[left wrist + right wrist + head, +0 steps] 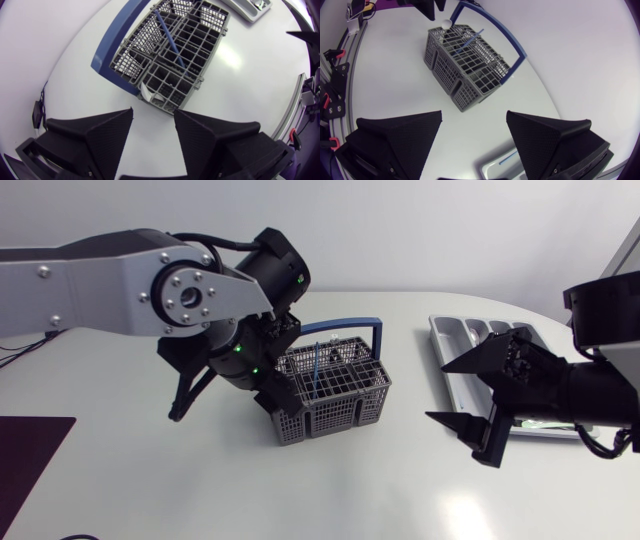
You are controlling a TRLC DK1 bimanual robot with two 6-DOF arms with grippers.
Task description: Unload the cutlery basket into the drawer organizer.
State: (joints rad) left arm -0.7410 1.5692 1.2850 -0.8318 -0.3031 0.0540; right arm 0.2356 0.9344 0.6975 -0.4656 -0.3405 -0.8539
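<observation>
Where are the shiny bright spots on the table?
Head view: a bright patch on the table near the right gripper; left wrist view: another on the table beside the cutlery basket; right wrist view: no clear spot.

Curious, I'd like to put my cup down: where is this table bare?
Bare white table lies in front of the grey mesh cutlery basket with the blue handle, right of the dark mat. Crowded: the left tool close to the basket, and the right tool by the grey drawer organizer.
</observation>
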